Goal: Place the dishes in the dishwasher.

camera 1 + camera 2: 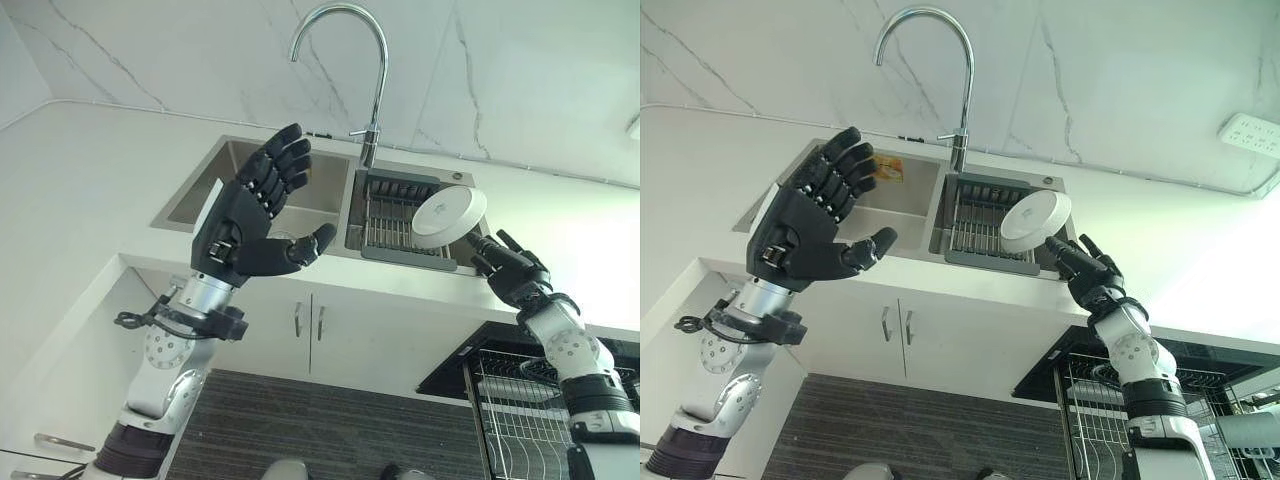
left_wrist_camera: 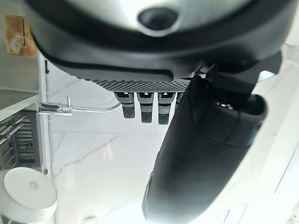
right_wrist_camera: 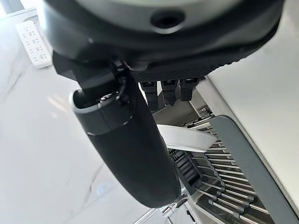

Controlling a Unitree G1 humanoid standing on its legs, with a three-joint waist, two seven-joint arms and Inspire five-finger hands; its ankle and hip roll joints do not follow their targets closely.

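Overhead, right hand (image 1: pixel 505 265) pinches a white dish (image 1: pixel 448 216) by its rim above the rack (image 1: pixel 395 222) — left hand (image 1: pixel 262 205) spread, clear of the sink (image 1: pixel 235 185).

Bright daylight, glare at right

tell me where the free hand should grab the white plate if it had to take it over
Probably by the upper rim of the white plate, coming from the sink side. The plate stands on edge above the dish rack, its underside facing the camera, and the right hand already pinches its lower right rim. The top and left rim are bare, and the open left hand is raised on that side.
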